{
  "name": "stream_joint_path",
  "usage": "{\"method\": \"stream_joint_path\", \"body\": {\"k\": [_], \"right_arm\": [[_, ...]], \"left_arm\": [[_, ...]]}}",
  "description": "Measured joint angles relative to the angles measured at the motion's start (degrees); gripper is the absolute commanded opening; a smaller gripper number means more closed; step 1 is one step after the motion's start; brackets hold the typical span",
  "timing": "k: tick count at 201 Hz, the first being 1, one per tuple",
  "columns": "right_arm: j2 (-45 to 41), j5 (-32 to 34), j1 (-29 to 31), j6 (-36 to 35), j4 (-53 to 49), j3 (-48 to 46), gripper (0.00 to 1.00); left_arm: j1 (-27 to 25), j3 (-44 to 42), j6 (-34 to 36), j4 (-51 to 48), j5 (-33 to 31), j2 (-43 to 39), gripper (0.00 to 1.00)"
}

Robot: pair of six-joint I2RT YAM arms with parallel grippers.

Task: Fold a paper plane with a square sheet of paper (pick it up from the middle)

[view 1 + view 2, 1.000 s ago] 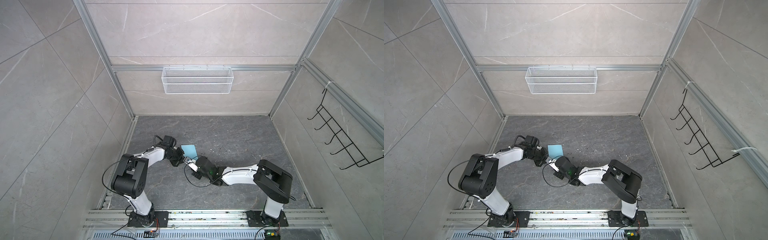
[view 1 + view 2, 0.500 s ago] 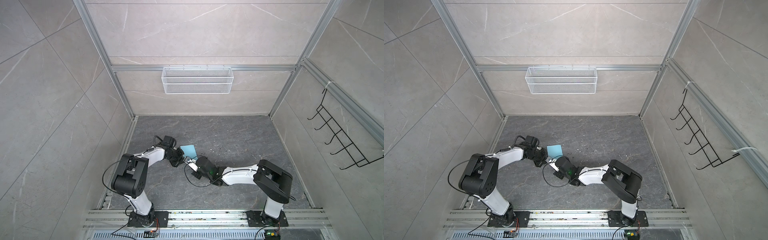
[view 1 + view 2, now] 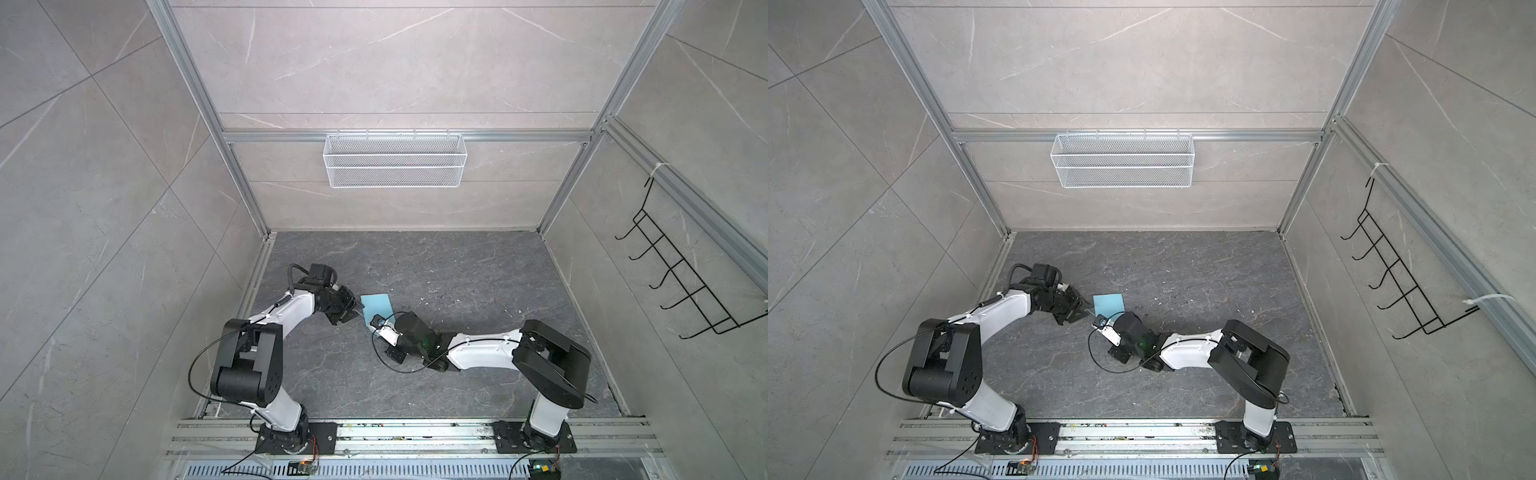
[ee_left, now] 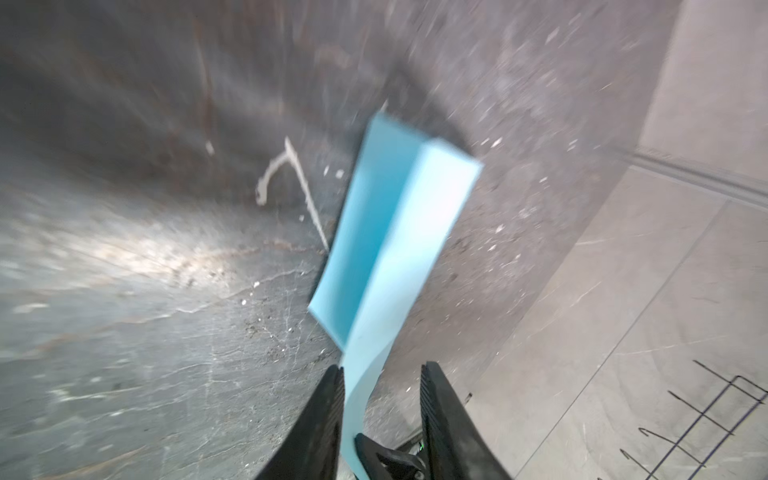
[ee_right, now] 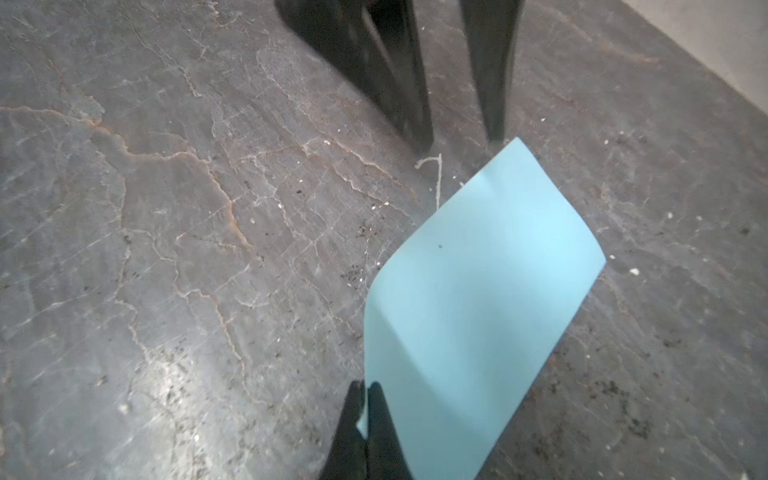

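The square sheet of paper (image 3: 376, 307) (image 3: 1108, 305) is light blue, folded over on itself, and held just above the dark floor between the two arms. My right gripper (image 5: 365, 388) (image 3: 371, 329) is shut on one edge of the paper (image 5: 478, 291). My left gripper (image 4: 382, 370) (image 3: 358, 308) is open, and the paper (image 4: 399, 232) lies beyond its jaws, with nothing between them. The left fingers (image 5: 415, 104) show in the right wrist view just beyond the sheet's far corner. A paper plane is not in view.
A white wire basket (image 3: 394, 160) hangs on the back wall and a black hook rack (image 3: 685, 286) on the right wall. The dark stone floor (image 3: 457, 270) carries pale scratches and crumbs. Aluminium rails (image 3: 374, 432) run along the front by both arm bases.
My left gripper has opened, letting go of the paper. My right gripper has closed onto the paper's edge. My left arm has drawn back to the left, and my right arm has stayed almost where it was.
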Motion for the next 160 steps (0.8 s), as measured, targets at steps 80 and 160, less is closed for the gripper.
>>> {"method": "stream_joint_path", "body": {"k": [80,160], "right_arm": [[-0.4,-13.6,-2.8,8.4,-0.5,-0.1,0.00],[2.5,-20.5,-5.4,13.4,1.4,-0.1,0.00]], "left_arm": [[-7.0,3.6,2.3,4.8,1.8,7.5,0.19],[-7.8,5.2,6.7,-0.5,-2.0,15.0,0.06]]}}
